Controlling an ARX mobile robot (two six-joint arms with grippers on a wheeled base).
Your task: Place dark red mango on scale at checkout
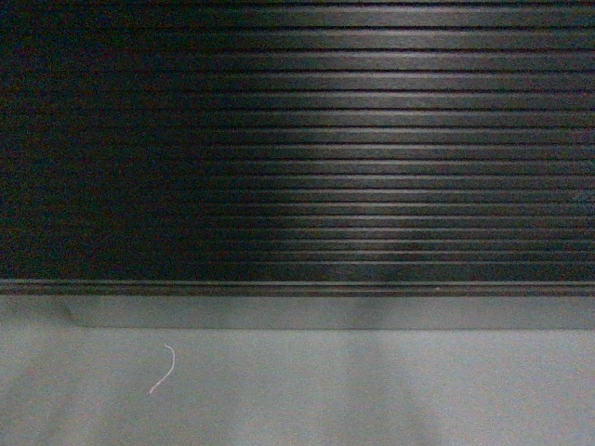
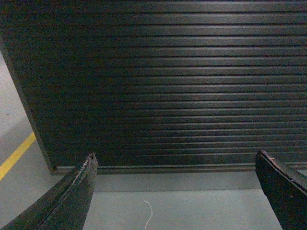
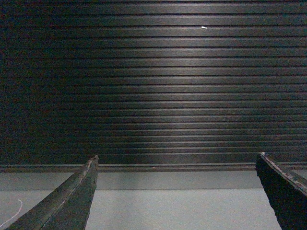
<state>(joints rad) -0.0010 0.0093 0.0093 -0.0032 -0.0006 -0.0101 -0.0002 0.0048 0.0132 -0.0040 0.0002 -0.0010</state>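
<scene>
Facing the checkout (image 1: 297, 139) front, both arms are hanging low: left gripper (image 2: 175, 191) and right gripper (image 3: 175, 191) are gaping wide, holding nothing. Neither mango nor scale is showing, so everything appears left to do.

A shop-like or commercial interior is being suggested. The ribbed, slatted black front of a checkout (image 1: 297, 149) is being seen filling every view, standing on a smooth grey floor (image 1: 372, 390). A yellow line (image 2: 14, 155) is being shown painted on the floor at 9 o'clock in the left wrist view.
</scene>
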